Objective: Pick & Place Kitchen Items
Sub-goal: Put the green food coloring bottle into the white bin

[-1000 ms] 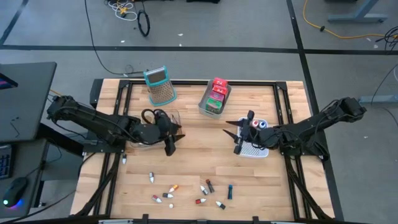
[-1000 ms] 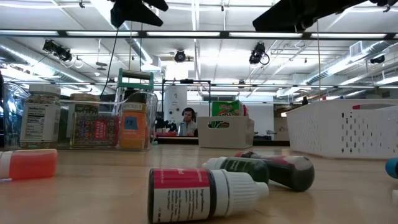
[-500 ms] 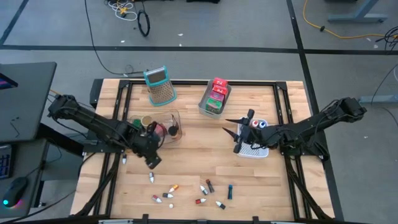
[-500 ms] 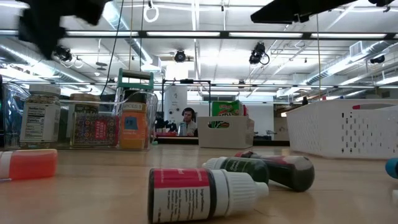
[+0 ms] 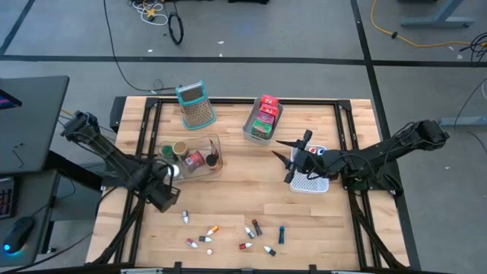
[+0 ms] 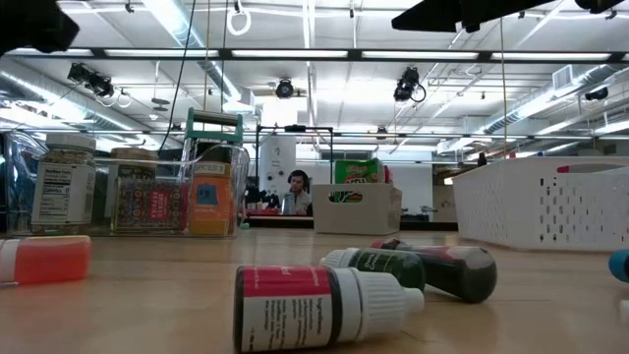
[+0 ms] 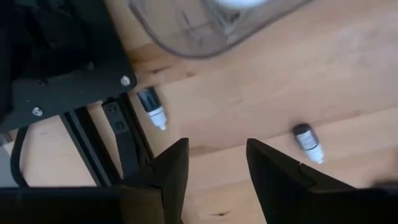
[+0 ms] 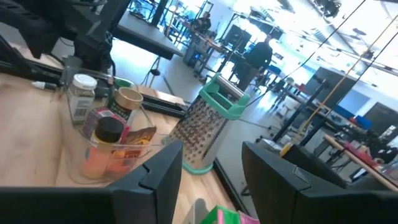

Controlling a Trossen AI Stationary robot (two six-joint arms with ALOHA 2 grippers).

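Several tiny bottles (image 5: 228, 232) with white caps lie on their sides near the table's near edge; they also show in the low view (image 6: 324, 305). A clear bin (image 5: 190, 156) holds short jars. Another clear bin (image 5: 262, 119) holds red and green packets. My left gripper (image 5: 167, 202) is open and empty, above the table's left near part; its wrist view (image 7: 214, 168) looks down on two bottles (image 7: 152, 107), (image 7: 308, 142). My right gripper (image 5: 289, 158) is open and empty, above the table beside the white basket (image 5: 310, 181).
The teal-handled metal grater (image 5: 196, 104) stands at the far edge, left of the packet bin. The white basket holds capped bottles (image 5: 316, 152). Black frame rails (image 7: 118, 124) run along the table's left side. Bare wood lies between the jar bin and the loose bottles.
My left gripper has drawn back from over the jar bin toward the table's left near corner. The bin and its jars, covered by the gripper before, now mostly show. My right arm has kept almost still.
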